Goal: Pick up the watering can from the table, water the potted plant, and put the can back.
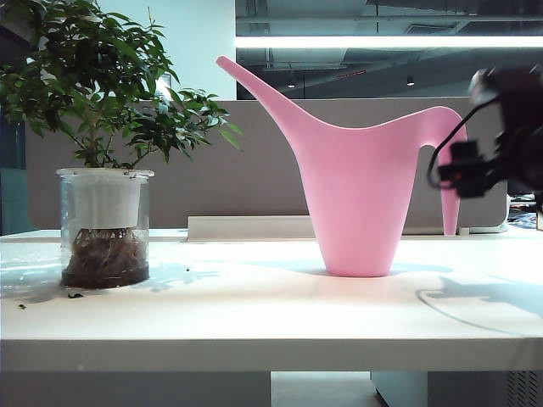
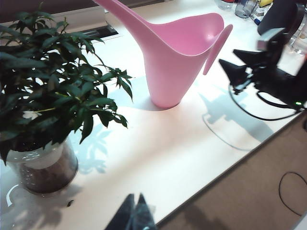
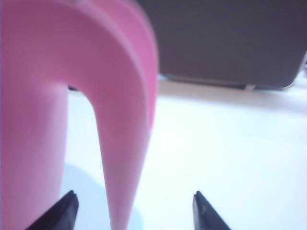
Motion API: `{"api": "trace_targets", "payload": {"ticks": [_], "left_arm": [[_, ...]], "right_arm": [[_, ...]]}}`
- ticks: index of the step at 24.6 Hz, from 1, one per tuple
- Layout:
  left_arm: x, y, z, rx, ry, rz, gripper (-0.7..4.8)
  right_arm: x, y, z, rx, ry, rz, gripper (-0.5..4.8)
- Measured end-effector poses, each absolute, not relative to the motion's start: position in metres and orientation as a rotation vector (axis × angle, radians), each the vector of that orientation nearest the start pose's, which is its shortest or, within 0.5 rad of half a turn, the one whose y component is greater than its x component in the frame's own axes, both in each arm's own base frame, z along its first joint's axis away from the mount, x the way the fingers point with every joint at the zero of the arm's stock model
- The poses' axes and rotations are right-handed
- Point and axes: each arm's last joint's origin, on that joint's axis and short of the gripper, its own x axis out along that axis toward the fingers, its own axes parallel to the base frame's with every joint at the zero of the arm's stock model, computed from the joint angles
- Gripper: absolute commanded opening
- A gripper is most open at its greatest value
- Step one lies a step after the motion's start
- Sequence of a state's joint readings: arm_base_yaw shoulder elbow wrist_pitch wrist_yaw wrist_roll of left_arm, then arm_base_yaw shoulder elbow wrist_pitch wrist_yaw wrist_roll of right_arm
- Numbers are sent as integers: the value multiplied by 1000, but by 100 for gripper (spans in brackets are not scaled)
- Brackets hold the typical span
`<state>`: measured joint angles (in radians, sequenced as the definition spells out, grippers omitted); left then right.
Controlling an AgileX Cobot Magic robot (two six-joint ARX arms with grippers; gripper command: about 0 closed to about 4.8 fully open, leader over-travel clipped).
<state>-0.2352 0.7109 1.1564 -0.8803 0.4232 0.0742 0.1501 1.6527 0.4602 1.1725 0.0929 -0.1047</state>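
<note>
The pink watering can [image 1: 356, 195] stands upright on the white table [image 1: 254, 314], its spout slanting towards the potted plant [image 1: 104, 225] at the left. In the left wrist view the can [image 2: 168, 62] and the plant [image 2: 43, 105] both show. My right gripper [image 3: 134, 192] is open, and the can's curved handle [image 3: 120, 143] hangs just ahead of its spread fingers, touching neither. From outside, this gripper [image 1: 445, 174] sits level beside the middle of the handle's hanging part. My left gripper [image 2: 136, 195] is shut and empty, above the table's front edge near the plant.
A grey-beige divider panel [image 1: 254, 161] runs behind the table, with a low white strip [image 1: 246, 226] at its foot. Bits of leaf [image 1: 75, 295] lie by the plant's jar. Bottles [image 2: 244, 7] stand at the far corner. A cable [image 2: 292, 191] loops on the floor.
</note>
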Motion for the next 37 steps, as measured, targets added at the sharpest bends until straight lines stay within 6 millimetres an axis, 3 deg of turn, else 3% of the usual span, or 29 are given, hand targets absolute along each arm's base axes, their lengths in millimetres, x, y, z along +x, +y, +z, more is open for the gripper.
{"api": "trace_targets", "payload": {"ticks": [4,5,6,9,18,23,37], "left_arm": [[95,-35,396,29,416,-664,3],[95,-35,396,29,416,-664,3],[95,-35,396,29,417,-663,3],[95,-35,396,29,417,-663,3],[95,-35,396,29,417,-664,3],[95,-35,395,27,421,-663,3],[95,-35,395,27,424,-661,3]], "right_arm": [[247,36,174,-98,-49,36,73],[237,35,175,-97,-58,33,-2],[220,32,177,-95,-67,34,-6],[197,30,178,-95,-94,98,-6],[158,27,165,-93,-126,191,-6],[149,28,167,-91,-106,220,-6],[121,22,145,-112,223,223,-6]]}}
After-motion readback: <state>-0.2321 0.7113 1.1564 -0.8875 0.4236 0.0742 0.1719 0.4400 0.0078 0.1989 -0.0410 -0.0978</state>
